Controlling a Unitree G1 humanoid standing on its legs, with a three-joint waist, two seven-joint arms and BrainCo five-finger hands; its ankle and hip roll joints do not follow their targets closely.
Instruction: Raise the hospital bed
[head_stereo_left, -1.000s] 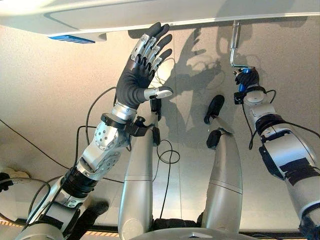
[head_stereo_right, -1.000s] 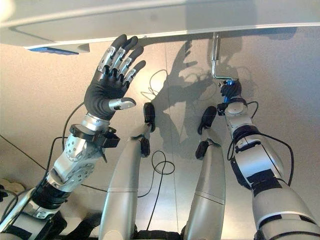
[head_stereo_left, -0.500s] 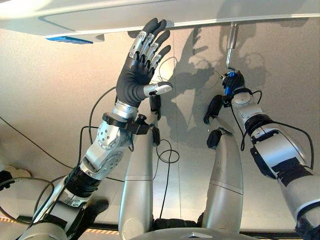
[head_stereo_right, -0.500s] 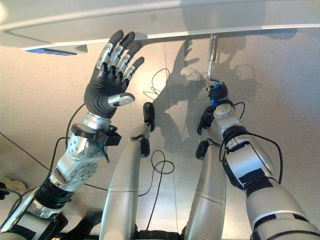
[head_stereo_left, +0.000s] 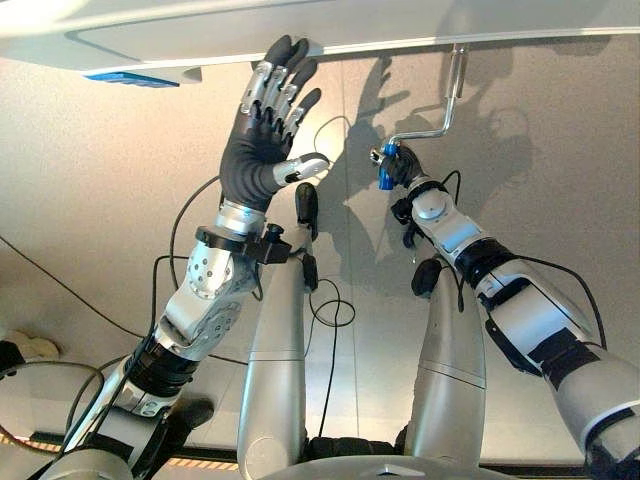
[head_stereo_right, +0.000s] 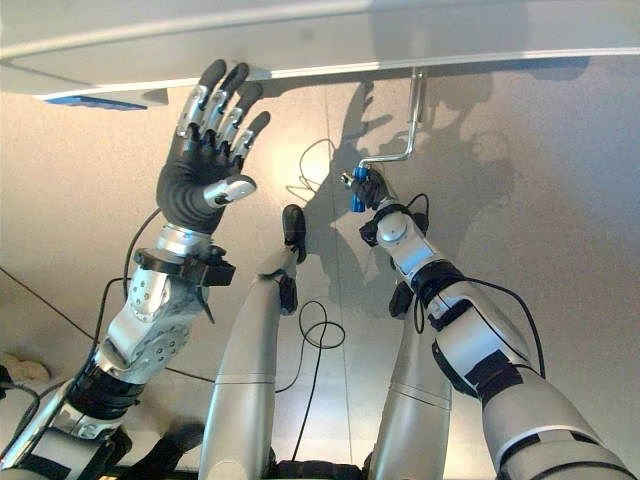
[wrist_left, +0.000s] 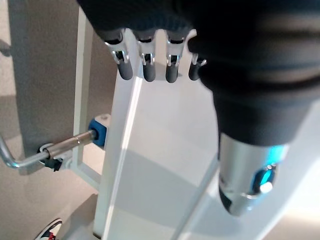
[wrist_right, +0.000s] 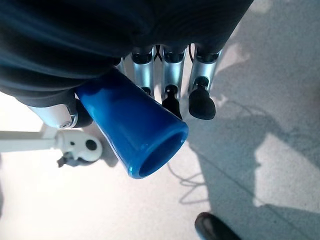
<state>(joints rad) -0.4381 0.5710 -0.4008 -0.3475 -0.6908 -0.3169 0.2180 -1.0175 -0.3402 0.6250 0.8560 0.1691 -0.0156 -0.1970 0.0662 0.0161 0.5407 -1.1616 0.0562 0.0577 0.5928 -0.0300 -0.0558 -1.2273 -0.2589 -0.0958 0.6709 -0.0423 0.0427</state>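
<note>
Under bed frame (head_stereo_left: 300, 25): right hand (head_stereo_left: 398, 168) fingers curled round crank handle (head_stereo_left: 385, 168); left hand (head_stereo_left: 262, 140) fingers spread.

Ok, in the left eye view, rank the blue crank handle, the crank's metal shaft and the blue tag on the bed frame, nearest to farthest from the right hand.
1. Blue crank handle: gripped in the right hand.
2. Crank's metal shaft: above, rising to the bed frame.
3. Blue tag: far across, on the frame's left end.
</note>
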